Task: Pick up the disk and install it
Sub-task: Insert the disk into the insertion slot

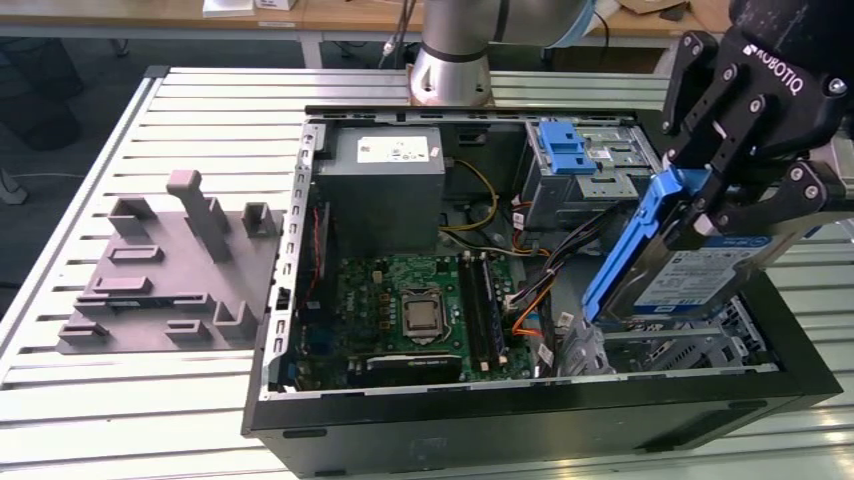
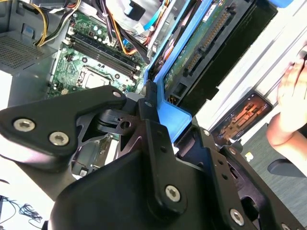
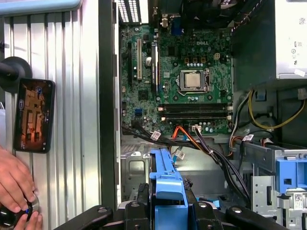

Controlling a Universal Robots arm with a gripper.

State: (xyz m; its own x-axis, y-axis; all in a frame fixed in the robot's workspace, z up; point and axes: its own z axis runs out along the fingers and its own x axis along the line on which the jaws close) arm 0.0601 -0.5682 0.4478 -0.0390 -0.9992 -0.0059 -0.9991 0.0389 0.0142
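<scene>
Leftmost in the exterior view, on the slatted metal table (image 1: 80, 400): a grey plastic fixture (image 1: 167, 275) with upright posts, well apart from the work; next, toward the exterior view's right, an open black computer case (image 1: 534, 420) lying on its side; inside it, at the far left corner, a grey power supply (image 1: 387, 190) with a white sticker; below that, a green motherboard (image 1: 414, 315) with its processor seated in the socket in the middle; beside the board, bundles of black, orange and yellow cables (image 1: 534, 290); at the far right corner, a silver drive cage (image 1: 594, 170) with a blue latch. Further right, above the case's near right corner: the disk (image 1: 687, 275), tilted steeply on edge, silver body and white-and-blue label facing the camera, blue bracket along its left edge; lower end just over the silver bay in that corner of the case, touching or not impossible to tell. Clamped on the disk's upper end: the black gripper (image 1: 714, 200), jaws closed tight against it. In the first wrist view, the blue bracket of the disk (image 3: 165, 182) held between the black fingers (image 3: 139, 196), motherboard beyond; off to the side on the table, a phone (image 3: 33, 115) with a lit screen and a person's hand (image 3: 17, 184) near it.
</scene>
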